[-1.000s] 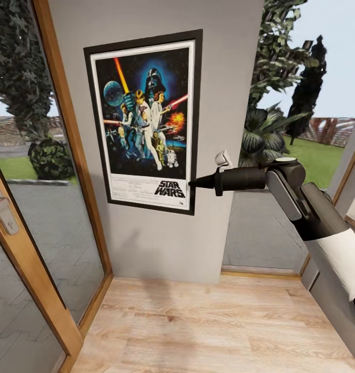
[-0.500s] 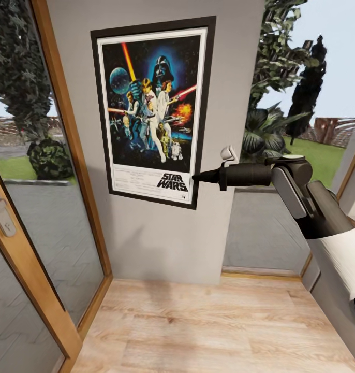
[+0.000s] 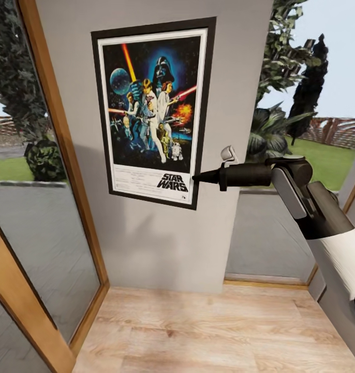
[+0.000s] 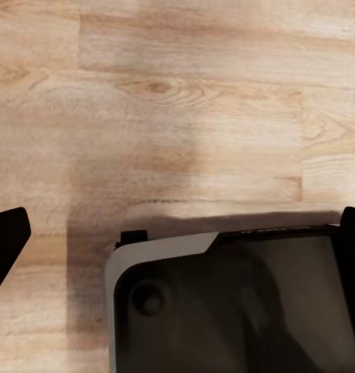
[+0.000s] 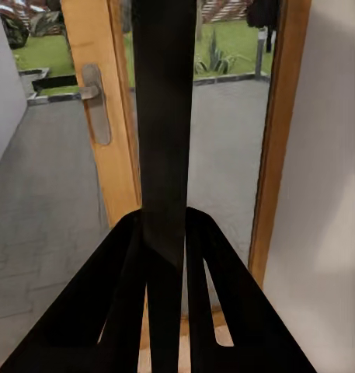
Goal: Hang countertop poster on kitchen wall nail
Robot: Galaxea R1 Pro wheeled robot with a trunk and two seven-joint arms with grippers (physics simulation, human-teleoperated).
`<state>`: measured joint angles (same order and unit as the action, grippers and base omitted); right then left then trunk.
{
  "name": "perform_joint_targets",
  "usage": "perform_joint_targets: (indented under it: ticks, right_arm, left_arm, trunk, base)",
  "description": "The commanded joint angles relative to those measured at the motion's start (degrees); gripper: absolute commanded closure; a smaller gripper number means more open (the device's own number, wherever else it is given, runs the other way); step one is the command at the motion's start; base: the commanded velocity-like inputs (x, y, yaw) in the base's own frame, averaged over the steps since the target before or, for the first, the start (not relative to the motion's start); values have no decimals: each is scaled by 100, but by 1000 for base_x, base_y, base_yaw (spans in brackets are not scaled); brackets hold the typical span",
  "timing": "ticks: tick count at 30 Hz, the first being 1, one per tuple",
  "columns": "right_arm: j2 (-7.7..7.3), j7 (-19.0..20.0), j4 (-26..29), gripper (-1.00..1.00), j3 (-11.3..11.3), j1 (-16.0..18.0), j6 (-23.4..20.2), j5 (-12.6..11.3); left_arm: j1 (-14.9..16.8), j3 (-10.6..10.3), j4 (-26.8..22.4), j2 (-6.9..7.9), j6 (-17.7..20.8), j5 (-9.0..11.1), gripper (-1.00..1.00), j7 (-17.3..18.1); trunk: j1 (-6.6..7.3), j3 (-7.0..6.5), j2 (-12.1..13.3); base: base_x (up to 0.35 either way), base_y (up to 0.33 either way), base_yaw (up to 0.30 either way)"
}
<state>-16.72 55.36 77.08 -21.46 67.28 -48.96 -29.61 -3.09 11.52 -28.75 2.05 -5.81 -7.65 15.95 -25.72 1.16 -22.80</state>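
Black-framed poster (image 3: 153,111) is held in the air in front of the grey wall panel (image 3: 146,243) between two wood-framed windows, upright, well above the plank floor (image 3: 213,331). Its lower right edge is pinched by the right gripper (image 3: 196,178), the jaws narrowed onto the frame; in the right wrist view the frame edge (image 5: 163,116) runs between the fingers. Left gripper (image 4: 177,233) is held spread wide above the floor and the robot's base (image 4: 231,303).

Right arm (image 3: 322,217): black-grey links, white forearm, tapered black hand (image 3: 198,178).
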Motion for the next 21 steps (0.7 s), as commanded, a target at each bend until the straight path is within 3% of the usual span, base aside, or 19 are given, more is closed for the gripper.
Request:
perform_joint_targets:
  ticks: [1, 21]
  right_arm:
    - [-5, 1, 0, 100, -7, 6, -35, -40]
    - [-22, 268, 0, 100, 1, 1, -35, -31]
  left_arm:
    - [1, 43, -8, -8, -17, -61, -100, 40]
    - [3, 43, -8, -2, -16, -61, -100, 40]
  trunk:
    - [-6, 12, -12]
    - [-6, 12, -12]
  base:
    - [234, 0, 0]
    - [232, 0, 0]
